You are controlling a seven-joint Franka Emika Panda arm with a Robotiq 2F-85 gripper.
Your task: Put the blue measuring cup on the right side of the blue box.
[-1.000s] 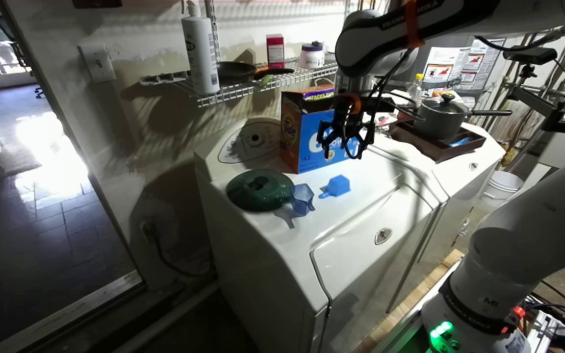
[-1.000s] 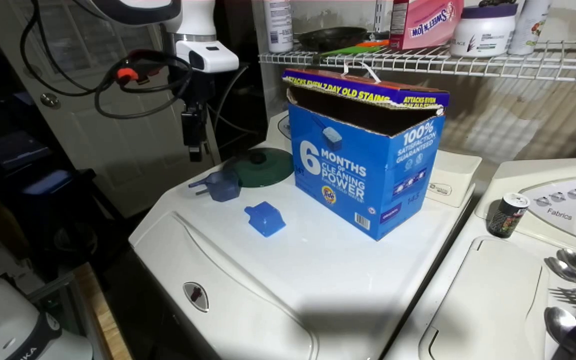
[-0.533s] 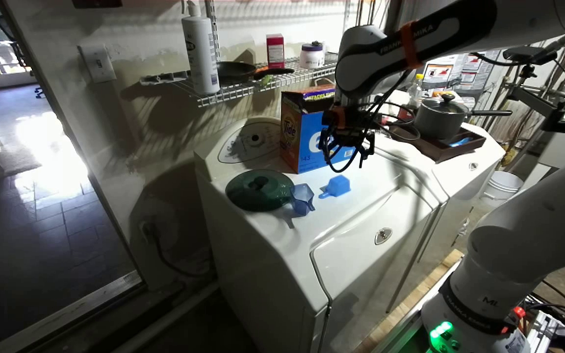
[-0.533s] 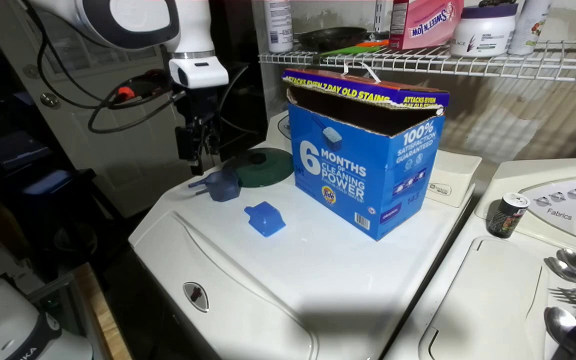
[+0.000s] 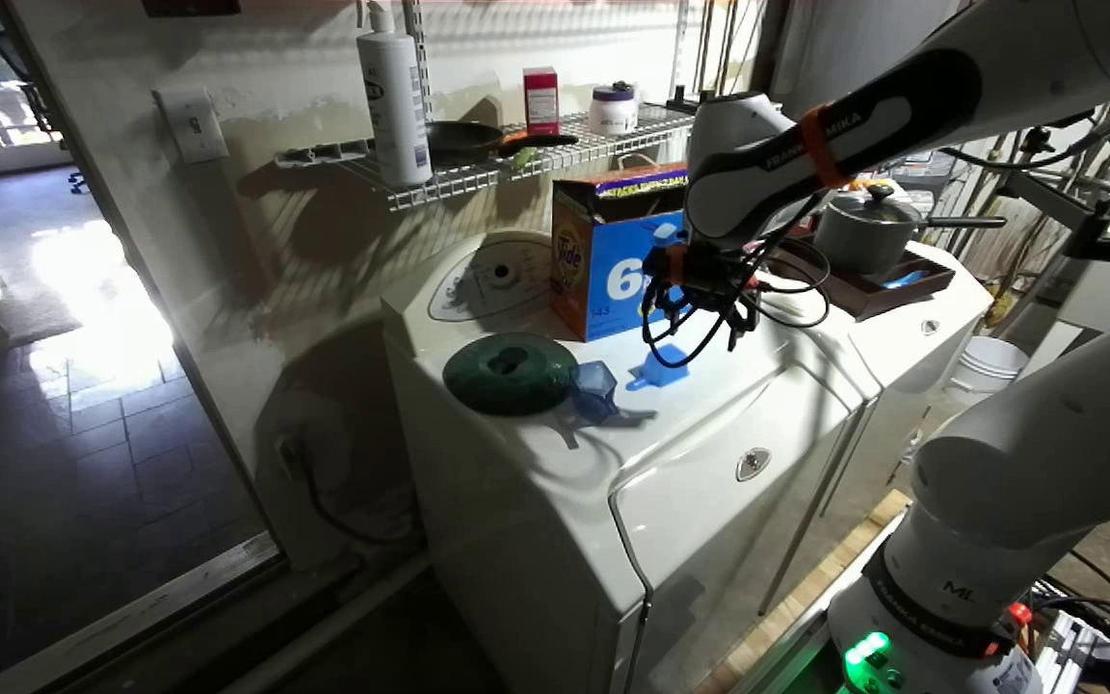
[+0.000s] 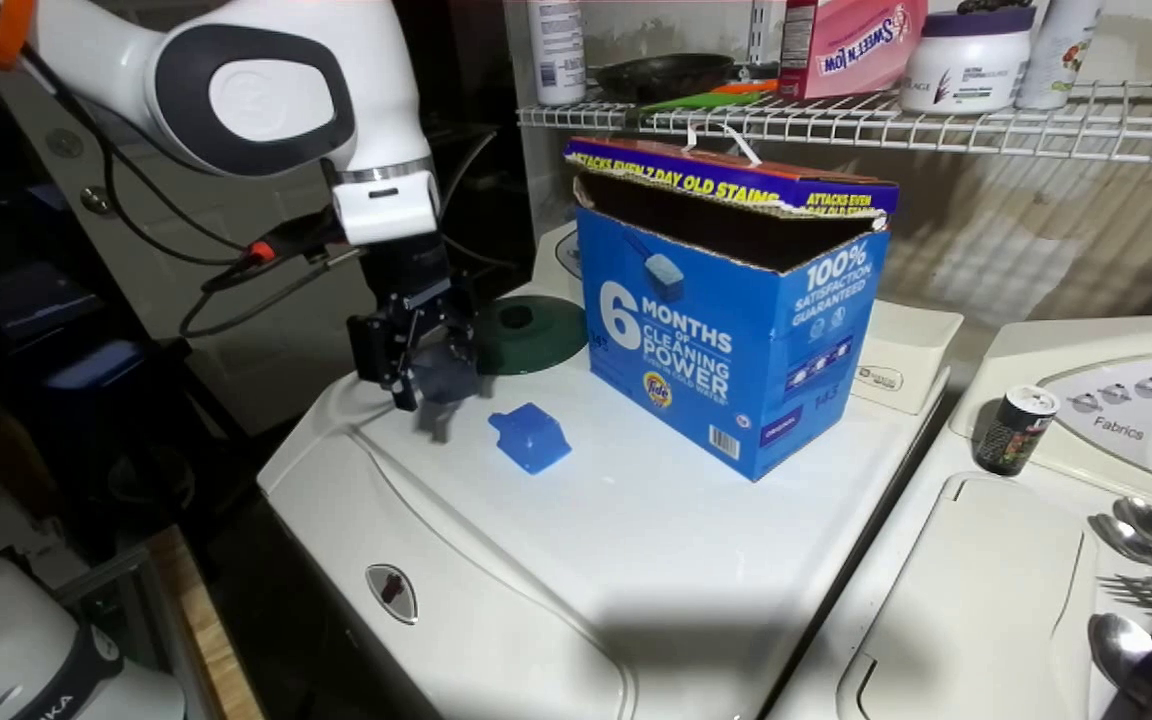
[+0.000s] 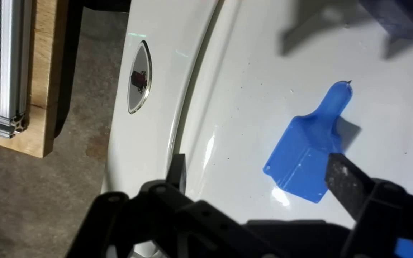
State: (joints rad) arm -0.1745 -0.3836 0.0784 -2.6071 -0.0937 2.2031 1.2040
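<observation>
A white appliance top carries the blue box, blue measuring cup, green lid and translucent cup.

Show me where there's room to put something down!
There's bare white top between the blue box, the blue measuring cup and the next machine. That machine has room beside the spoons. It's crowded around the darker cup and green lid; the gripper hangs nearby.

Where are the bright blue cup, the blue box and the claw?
Bright blue cup [image 7: 304, 154]: wrist view, on its body.
Blue box [image 6: 711, 305]: in an exterior view, on its side marked 6.
Claw [image 7: 256, 170]: wrist view, midway between its fingertips.
</observation>
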